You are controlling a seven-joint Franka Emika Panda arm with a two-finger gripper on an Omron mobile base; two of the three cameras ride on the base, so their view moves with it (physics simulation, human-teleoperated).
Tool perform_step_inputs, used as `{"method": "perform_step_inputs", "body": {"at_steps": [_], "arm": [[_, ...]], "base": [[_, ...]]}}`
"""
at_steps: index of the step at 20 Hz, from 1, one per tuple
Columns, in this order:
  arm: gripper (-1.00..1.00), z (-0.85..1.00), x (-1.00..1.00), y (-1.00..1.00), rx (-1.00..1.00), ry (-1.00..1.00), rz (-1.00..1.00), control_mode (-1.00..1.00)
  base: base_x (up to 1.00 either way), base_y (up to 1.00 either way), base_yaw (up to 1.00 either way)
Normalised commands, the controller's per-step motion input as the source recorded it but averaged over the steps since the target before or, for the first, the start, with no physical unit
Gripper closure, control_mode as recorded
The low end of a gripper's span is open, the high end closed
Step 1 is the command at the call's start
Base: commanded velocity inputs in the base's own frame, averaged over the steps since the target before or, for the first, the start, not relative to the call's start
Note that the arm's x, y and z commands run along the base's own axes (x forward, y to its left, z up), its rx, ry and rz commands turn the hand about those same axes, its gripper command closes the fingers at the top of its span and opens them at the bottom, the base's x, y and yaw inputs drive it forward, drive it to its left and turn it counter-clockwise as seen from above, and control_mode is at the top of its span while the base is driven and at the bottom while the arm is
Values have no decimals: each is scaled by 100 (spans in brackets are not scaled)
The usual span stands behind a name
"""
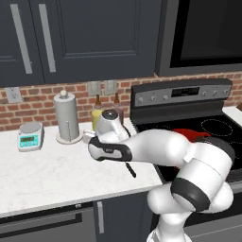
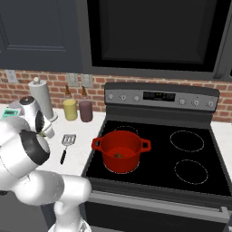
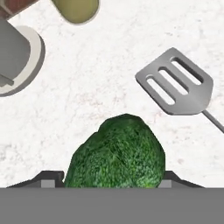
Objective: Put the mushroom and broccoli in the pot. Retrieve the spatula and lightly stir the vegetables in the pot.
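Jaws pressed against both sides of the broccoli (image 3: 116, 153), low over the white counter (image 3: 109, 65).

Seen along the gripper (image 3: 111, 181): dark fingertips (image 3: 48, 178) flanking the green floret, touching it left and right; cannot tell whether lifted or resting on the marble. Just beyond and to one side, apart from the floret, the spatula (image 3: 177, 83), lying flat with slotted metal head toward the wall and thin black handle trailing to the counter edge (image 2: 63, 156). Further back by the brick wall, a yellow bottle (image 3: 76, 8) and a paper towel holder (image 3: 17, 57). On the stove (image 2: 190, 149), near left burner: the red pot (image 2: 121, 149), lidless, upright, well apart from the gripper. Inside, on the floor of it, a small brownish lump, apparently the mushroom (image 2: 118, 155).
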Motion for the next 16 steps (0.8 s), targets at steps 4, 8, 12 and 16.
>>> {"method": "perform_step_inputs", "body": {"at_steps": [4,8,12,16], "arm": [[100,77,-14,-73,0,0,-5,-100],[100,67,-18,-89,0,3,-4,-100],[100,47,-38,-100,-4,0,-2,-100],[100,27,-41,-100,-7,0,-2,-100]], "base": [[0,0,0],[0,0,0],[0,0,0],[0,0,0]]}}
